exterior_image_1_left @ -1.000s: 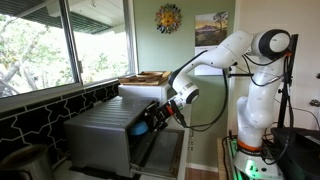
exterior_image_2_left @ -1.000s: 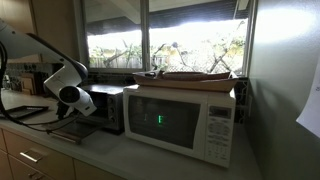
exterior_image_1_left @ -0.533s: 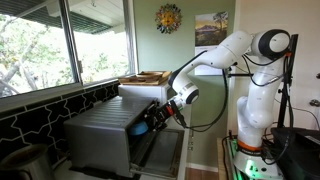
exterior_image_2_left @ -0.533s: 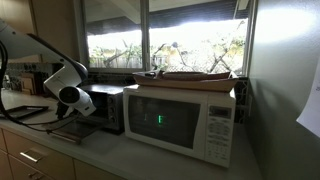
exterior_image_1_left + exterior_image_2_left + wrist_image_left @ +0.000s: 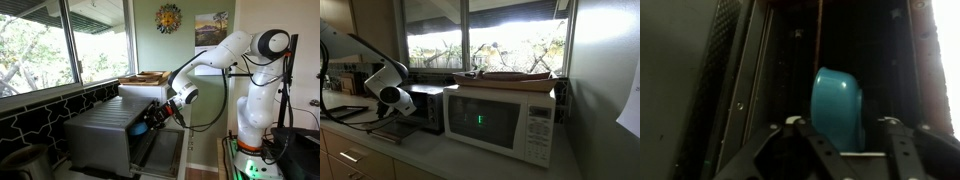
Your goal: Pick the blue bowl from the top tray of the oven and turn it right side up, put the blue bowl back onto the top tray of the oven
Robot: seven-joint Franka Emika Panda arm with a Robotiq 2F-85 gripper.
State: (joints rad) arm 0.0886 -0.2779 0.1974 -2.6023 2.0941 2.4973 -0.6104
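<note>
In the wrist view the blue bowl [image 5: 837,105] is upside down inside the dark cavity of the oven [image 5: 750,70], between my fingers. My gripper [image 5: 840,125] is shut on the bowl, one finger [image 5: 792,124] on each side of it. In an exterior view the gripper [image 5: 158,117] reaches into the front of the grey oven [image 5: 100,135], with a bit of blue bowl [image 5: 140,127] showing at its tip. From the opposite side the arm's end [image 5: 388,95] is at the oven [image 5: 428,105]; the bowl is hidden there.
The oven door [image 5: 162,150] hangs open below the gripper. A white microwave [image 5: 500,120] with a wooden tray [image 5: 510,75] on top stands beside the oven. Windows run along the back. The robot base [image 5: 250,125] stands off the counter's front.
</note>
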